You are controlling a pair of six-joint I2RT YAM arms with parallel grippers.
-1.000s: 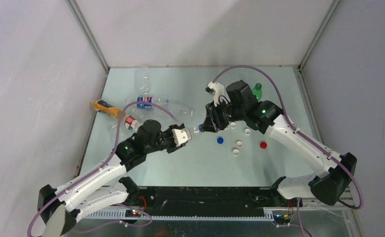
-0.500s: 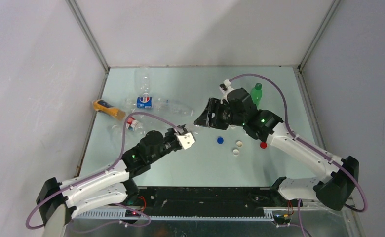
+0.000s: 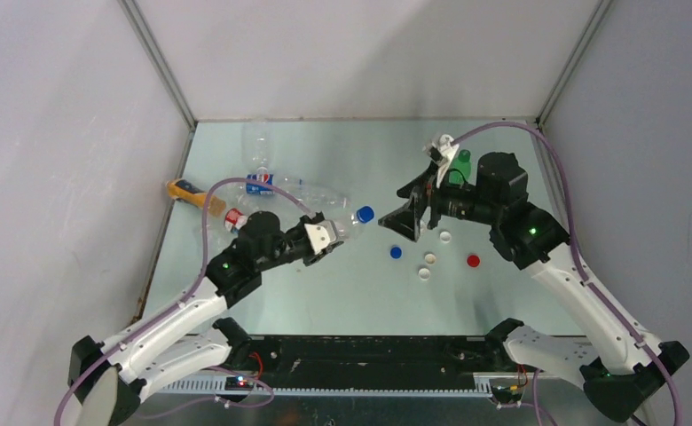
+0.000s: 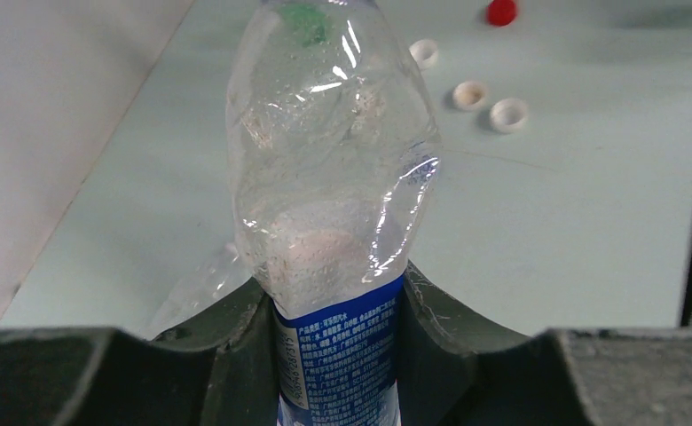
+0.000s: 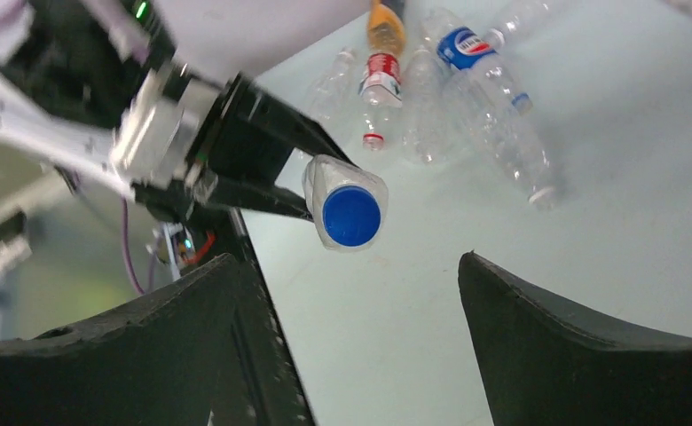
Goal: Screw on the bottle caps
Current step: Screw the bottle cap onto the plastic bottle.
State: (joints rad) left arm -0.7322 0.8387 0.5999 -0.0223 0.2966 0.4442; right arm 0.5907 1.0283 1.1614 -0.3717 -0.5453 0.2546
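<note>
**Blue cap sits on the held bottle – right jaws wide and clear of it**

The clear bottle [image 3: 342, 224] is thin, crumpled plastic with a blue printed label around its lower body. It is up off the table [image 3: 342, 293], lying roughly level, with its neck pointing right toward the other arm. A blue cap [image 3: 365, 213] is on the neck. The right wrist view looks at the cap end-on and shows it square on the mouth, but I cannot tell how far down it is threaded.

The left gripper [image 3: 325, 240] is clamped on the label band, with both fingers [image 4: 236, 342] pressed against the bottle's sides.

The right gripper [image 3: 406, 211] has its jaws spread wide and nothing between them. It points at the cap from just to the right, with a gap between them and no contact.

Loose caps lie on the table below the right gripper – a loose blue cap [image 3: 396, 252], a cream cap [image 3: 429, 258], two white caps [image 3: 424, 274] and a red cap [image 3: 474, 261].

A green bottle [image 3: 460, 166] stands upright at the far right, partly behind the right arm. At the far left lies an orange-yellow bottle [image 3: 190, 193], with a cluster of clear bottles [image 3: 258, 184] beside it carrying blue and red labels.
</note>
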